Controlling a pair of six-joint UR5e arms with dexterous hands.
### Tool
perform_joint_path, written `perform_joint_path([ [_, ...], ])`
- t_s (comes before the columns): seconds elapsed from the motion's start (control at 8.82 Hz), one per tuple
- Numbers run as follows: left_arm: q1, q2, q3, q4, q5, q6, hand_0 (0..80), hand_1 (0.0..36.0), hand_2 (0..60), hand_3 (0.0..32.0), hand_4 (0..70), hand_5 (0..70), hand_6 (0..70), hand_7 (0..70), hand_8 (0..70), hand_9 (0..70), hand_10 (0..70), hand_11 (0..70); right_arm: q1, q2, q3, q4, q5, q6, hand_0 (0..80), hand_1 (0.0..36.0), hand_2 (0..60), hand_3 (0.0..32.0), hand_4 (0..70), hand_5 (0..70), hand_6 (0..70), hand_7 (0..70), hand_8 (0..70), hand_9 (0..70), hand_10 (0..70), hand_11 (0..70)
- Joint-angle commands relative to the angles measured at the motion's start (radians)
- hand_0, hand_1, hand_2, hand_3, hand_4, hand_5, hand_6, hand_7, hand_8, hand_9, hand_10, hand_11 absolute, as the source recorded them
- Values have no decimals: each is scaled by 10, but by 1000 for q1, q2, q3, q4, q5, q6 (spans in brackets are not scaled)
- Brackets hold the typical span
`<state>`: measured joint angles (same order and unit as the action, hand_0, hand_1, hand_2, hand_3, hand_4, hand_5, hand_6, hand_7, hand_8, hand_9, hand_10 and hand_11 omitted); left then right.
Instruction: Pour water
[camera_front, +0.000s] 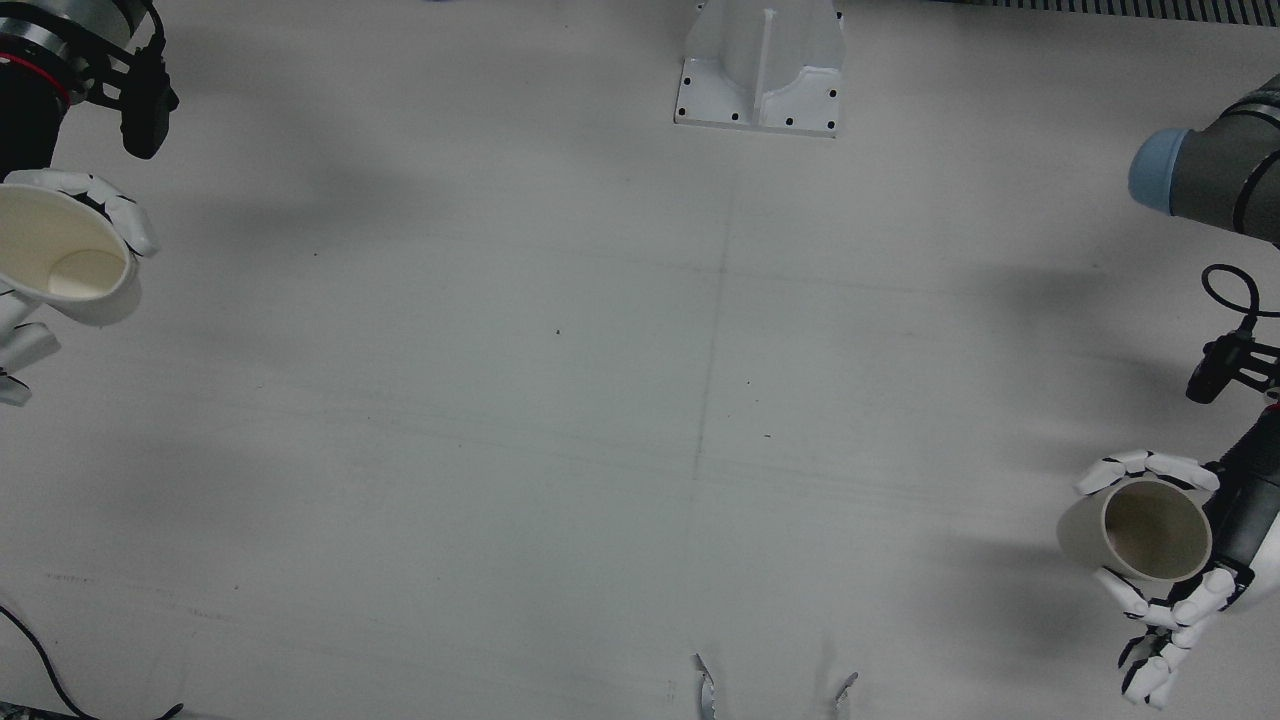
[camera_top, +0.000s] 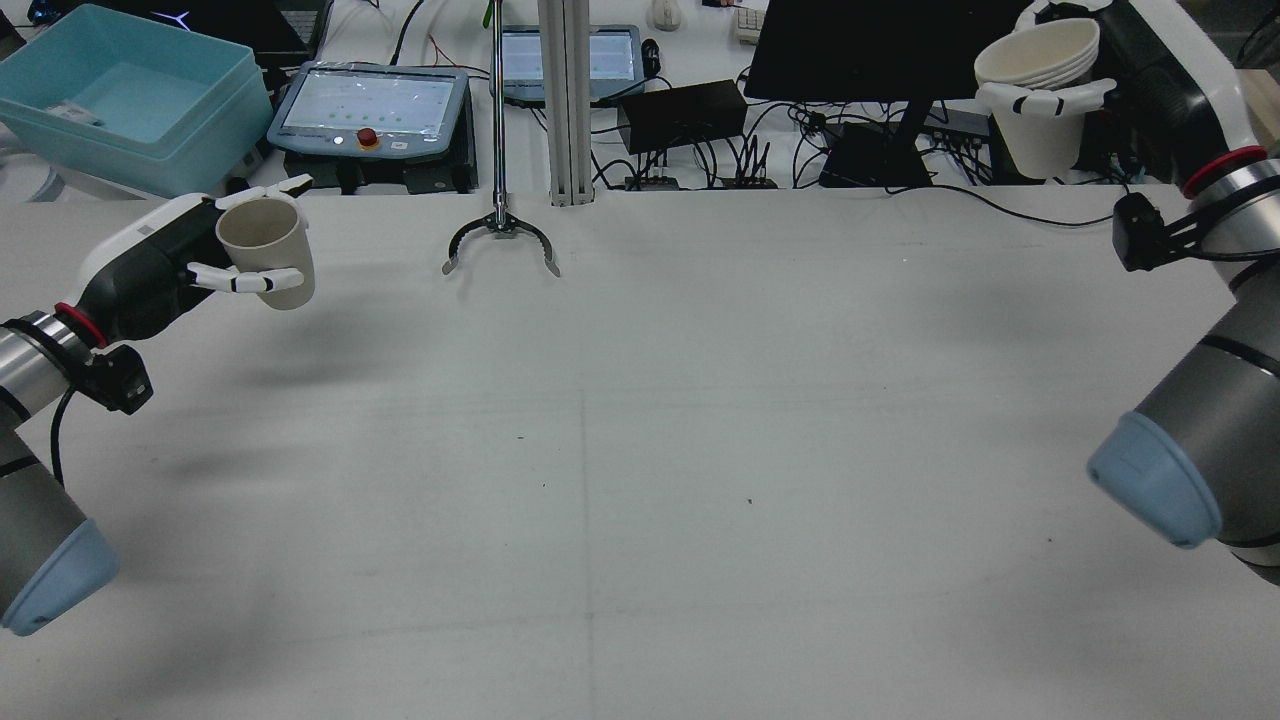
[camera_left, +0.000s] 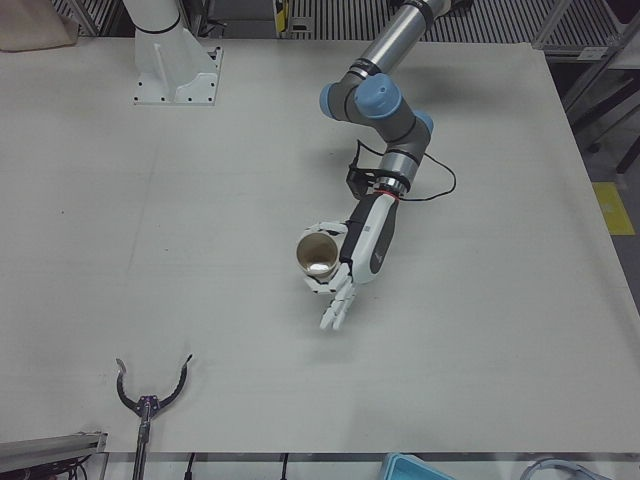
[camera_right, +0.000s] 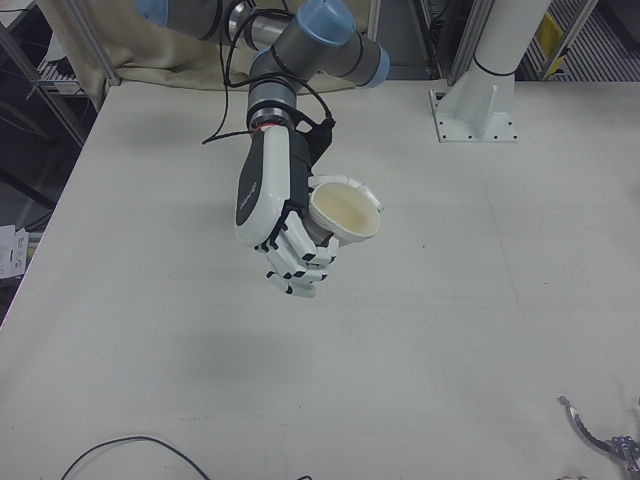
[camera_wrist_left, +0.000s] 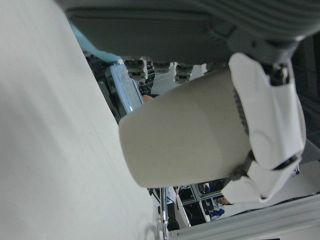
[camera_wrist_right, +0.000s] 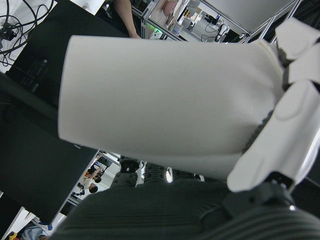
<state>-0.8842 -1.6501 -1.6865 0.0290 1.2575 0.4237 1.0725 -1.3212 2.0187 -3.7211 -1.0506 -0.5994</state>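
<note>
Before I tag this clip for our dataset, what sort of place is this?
Most likely a robotics lab workstation: a white table with arm pedestals bolted on, control tablets with a red stop button, and a monitor amid tangled cables along the far edge.

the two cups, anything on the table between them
Nothing. In the front view, the stretch of table between the right hand's cup and the left hand's cup is bare. The rear view agrees; the metal claw tool sits near the far edge.

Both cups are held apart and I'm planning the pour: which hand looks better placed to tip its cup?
Probably the right hand: its cup is held clearly higher than the left hand's cup. Contents unclear.
</note>
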Motion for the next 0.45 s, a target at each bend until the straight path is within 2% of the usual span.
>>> perform_joint_path([
  [0.0,-5,168,66,-165,-96,-37,385,360,600,0,246,609,30,85,13,28,43,84,-3,-10,-124,98,11,91,463,170,484,0,170,618,443,558,433,590,258,384],
  [0.34,-2,171,200,-286,-124,-30,377,360,600,0,237,581,22,72,13,26,44,84,-8,-15,-141,95,14,92,465,164,470,0,184,617,464,580,448,609,262,389],
])
